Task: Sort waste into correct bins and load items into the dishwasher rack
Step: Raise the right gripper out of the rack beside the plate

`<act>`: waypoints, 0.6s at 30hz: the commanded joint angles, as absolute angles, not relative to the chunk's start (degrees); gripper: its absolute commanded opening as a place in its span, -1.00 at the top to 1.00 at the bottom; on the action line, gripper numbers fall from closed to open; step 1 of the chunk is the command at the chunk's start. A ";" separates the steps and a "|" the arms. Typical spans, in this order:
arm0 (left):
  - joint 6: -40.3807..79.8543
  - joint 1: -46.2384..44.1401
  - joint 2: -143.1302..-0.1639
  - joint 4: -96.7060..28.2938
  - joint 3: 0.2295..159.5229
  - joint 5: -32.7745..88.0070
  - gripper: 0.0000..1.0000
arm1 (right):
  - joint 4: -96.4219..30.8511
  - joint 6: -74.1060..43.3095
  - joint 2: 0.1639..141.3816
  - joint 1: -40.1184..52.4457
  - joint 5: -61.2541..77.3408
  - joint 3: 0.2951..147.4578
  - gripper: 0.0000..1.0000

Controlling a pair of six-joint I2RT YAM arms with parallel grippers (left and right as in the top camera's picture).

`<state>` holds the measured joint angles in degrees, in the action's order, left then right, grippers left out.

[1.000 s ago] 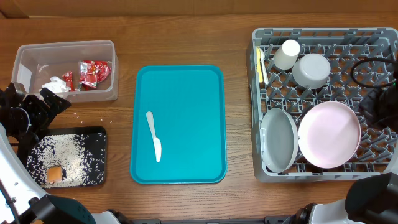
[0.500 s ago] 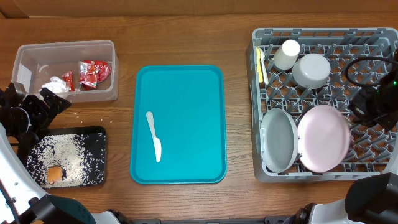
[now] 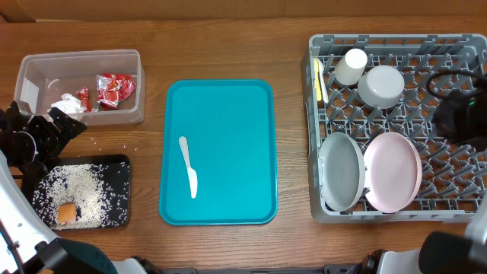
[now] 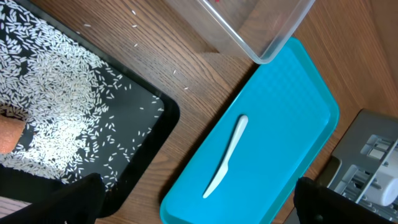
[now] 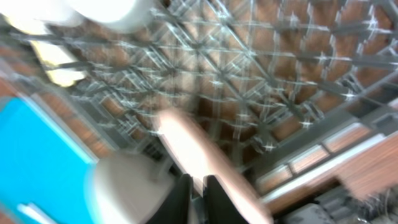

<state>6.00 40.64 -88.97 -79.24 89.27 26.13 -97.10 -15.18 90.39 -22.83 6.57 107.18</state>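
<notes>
The wooden table (image 3: 144, 46) bears a grey dishwasher rack (image 3: 449, 46) holding two plates (image 3: 392, 171) leaning on edge side by side, with a white cup (image 3: 351, 66) and a bowl (image 3: 380, 85) at its far left. A white plastic knife (image 3: 188, 167) lies on the teal tray (image 3: 228, 114). The left gripper (image 4: 199, 202) hangs with its jaws wide apart near the black tray (image 3: 118, 190) of rice (image 3: 76, 190). The right gripper (image 5: 196, 190) is above the rack, its jaws nearly shut and just starting to open.

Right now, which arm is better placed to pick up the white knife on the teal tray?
Left. Its gripper is open and empty, nearer the knife; the right gripper is over the rack beside the plate.
</notes>
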 commanded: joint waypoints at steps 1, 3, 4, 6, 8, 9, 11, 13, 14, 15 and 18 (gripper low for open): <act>6.39 40.82 -88.88 -79.24 89.41 26.13 -1.00 | -96.88 -14.61 84.79 -22.48 15.68 113.67 0.49; 6.42 40.82 -88.88 -79.24 89.41 26.13 -1.00 | -96.23 -12.56 83.20 -21.69 20.67 115.85 0.28; 6.39 40.82 -88.88 -79.24 89.41 26.13 -0.99 | -95.61 -10.96 82.24 -20.86 23.66 116.75 0.18; 6.39 40.82 -88.88 -79.22 89.41 26.13 -0.99 | -94.24 -8.84 80.51 -18.92 27.83 117.45 -0.29; 6.42 40.82 -88.88 -79.24 89.41 26.13 -0.99 | -92.71 -7.97 78.91 -15.75 29.76 117.45 -1.00; 6.39 40.82 -88.88 -79.22 89.41 26.13 -1.00 | -92.20 -7.40 78.39 -13.82 30.11 117.45 -1.00; 6.42 40.82 -88.88 -79.24 89.41 26.13 -1.00 | -91.55 -6.98 78.08 -8.86 30.11 117.45 -1.00; 6.42 40.82 -88.88 -79.24 89.41 26.13 -1.00 | -90.89 -7.01 78.41 -4.01 30.11 117.34 -0.99; 6.42 40.82 -88.88 -79.24 89.41 26.13 -0.99 | -90.52 -6.98 78.70 -1.58 30.11 117.34 -1.00; 6.42 40.82 -88.88 -79.24 89.41 26.15 -1.00 | -90.04 -6.98 79.29 1.21 30.11 117.34 -1.00; 6.39 40.82 -88.88 -79.22 89.41 26.13 -1.00 | -87.88 -7.01 81.34 8.56 30.11 117.34 -1.00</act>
